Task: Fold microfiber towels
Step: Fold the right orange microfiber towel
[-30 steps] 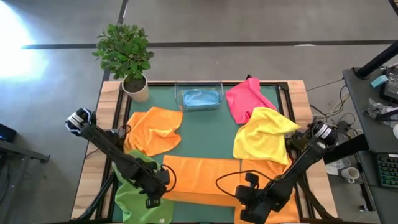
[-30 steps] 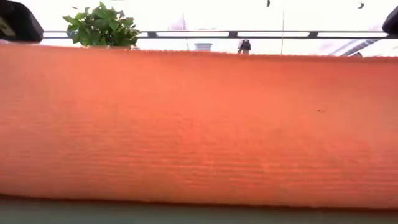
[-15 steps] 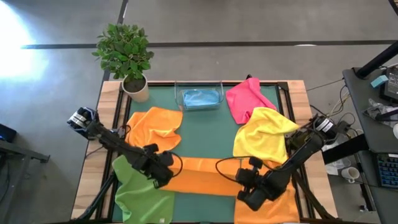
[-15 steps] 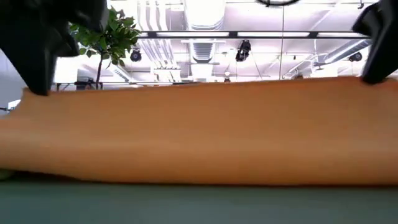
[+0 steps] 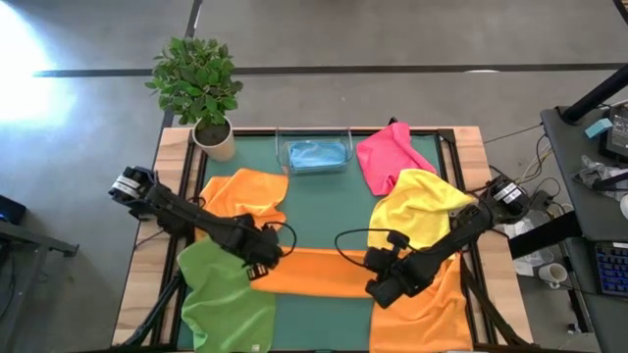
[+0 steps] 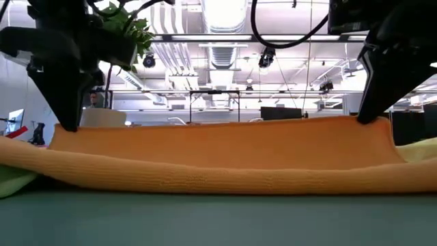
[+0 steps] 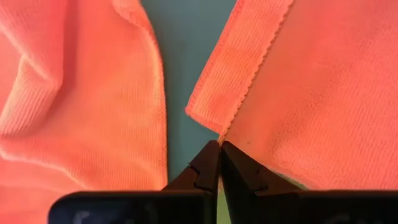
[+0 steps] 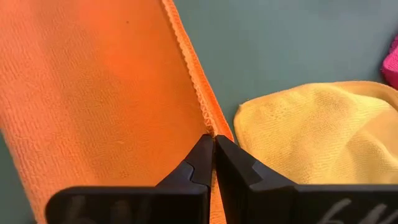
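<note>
An orange microfiber towel [image 5: 319,273] lies as a band across the near middle of the green mat; in the low view [image 6: 218,160] its top edge is held up level and its lower fold rests on the mat. My left gripper [image 5: 263,257] is shut on its left end and my right gripper [image 5: 383,279] on its right end. A green towel [image 5: 226,299] lies near left, a second orange towel [image 5: 245,201] farther left, and a third orange towel [image 5: 432,314] near right. Yellow [image 5: 422,211] and pink [image 5: 388,157] towels lie far right. A light blue towel [image 5: 316,155] sits in the tray. My left gripper pinches the orange towel's hemmed edge [image 7: 231,124] close to its left corner between its two fingers, from above, pointing down [image 6: 68,116]. The edge is lifted and the towel hangs below it onto the mat. My right gripper pinches the towel's hemmed edge [image 8: 206,121] at its right end between its two fingers, from above, pointing down [image 6: 372,113]. The edge runs level and fairly taut to the other gripper, and the rest rests on the mat.
A potted plant [image 5: 201,93] stands at the far left corner. A clear plastic tray [image 5: 314,137] stands at the far middle. Bare green mat [image 5: 329,211] shows between the far orange towel and the yellow one.
Both grippers, staying shut on the orange towel's edge, have gone from the near edge toward the far edge and come lower. The held edge has been carried over the rest of the towel, which now shows as a narrower band. The green towel is uncovered.
</note>
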Robot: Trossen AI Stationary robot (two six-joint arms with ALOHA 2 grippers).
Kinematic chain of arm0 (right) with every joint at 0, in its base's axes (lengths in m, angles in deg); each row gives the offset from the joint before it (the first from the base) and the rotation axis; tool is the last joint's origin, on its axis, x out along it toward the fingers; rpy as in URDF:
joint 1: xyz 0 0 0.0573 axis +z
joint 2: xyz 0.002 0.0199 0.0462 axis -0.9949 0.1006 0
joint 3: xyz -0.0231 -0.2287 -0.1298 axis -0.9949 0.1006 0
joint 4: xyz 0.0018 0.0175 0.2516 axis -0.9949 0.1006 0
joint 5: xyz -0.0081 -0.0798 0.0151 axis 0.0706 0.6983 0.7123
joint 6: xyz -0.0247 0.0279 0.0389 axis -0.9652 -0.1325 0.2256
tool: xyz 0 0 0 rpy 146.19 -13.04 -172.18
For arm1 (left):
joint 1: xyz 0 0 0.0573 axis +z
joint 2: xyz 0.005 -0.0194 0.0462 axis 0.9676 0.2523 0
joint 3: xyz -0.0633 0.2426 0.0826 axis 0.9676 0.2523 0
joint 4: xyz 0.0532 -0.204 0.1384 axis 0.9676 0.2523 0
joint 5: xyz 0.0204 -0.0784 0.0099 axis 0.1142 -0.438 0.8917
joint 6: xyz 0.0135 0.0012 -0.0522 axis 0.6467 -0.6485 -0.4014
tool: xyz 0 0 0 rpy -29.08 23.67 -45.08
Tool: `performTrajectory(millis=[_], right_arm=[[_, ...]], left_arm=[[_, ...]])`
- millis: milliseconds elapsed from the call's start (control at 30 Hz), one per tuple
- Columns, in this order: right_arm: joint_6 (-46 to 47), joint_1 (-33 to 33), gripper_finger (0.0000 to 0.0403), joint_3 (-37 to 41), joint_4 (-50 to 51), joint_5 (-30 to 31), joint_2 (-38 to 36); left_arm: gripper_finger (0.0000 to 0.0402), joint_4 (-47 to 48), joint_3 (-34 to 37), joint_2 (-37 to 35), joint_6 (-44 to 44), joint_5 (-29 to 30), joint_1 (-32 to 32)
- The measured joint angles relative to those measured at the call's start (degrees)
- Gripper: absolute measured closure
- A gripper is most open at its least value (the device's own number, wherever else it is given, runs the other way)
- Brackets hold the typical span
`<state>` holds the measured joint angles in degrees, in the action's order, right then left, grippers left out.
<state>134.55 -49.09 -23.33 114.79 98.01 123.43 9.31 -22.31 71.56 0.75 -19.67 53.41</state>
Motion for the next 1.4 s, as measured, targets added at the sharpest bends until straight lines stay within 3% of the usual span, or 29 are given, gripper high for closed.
performTrajectory(millis=[233,533,667,833,967,1100,1200,1400], right_arm=[[0.9,0.0,0.0381,0.0,0.0,-0.3,0.0],[1.1,-0.3,0.0301,0.0,1.9,-1.5,-1.1],[-0.1,-0.6,0.0275,0.0,4.6,-1.3,-5.1],[-3.7,-2.2,0.0265,0.0,4.9,-0.8,-12.6],[-4.8,-3.8,0.0273,1.0,-0.4,-2.7,-18.1],[-3.7,-4.2,0.0293,4.7,-12.3,-8.2,-21.6],[-3.5,-3.9,0.0320,8.2,-21.1,-11.4,-21.8],[3.1,-2.9,0.0389,13.7,-29.7,-14.7,-18.9]], left_arm=[[0.0389,-1.2,0.1,0.0,1.8,-0.1,0.3],[0.0282,-0.1,-0.2,0.0,1.5,-0.3,1.6],[0.0246,3.9,-2.9,0.0,1.5,-3.4,3.2],[0.0235,4.8,-7.3,-0.9,4.2,-4.1,4.4],[0.0235,1.8,-9.9,-1.1,8.7,-4.1,4.7],[0.0235,-10.8,-8.6,-1.0,9.4,-5.7,4.6],[0.0236,-19.7,-5.8,-0.4,9.4,-8.2,4.5],[0.0281,-22.3,-2.3,0.8,9.3,-8.9,4.3]])
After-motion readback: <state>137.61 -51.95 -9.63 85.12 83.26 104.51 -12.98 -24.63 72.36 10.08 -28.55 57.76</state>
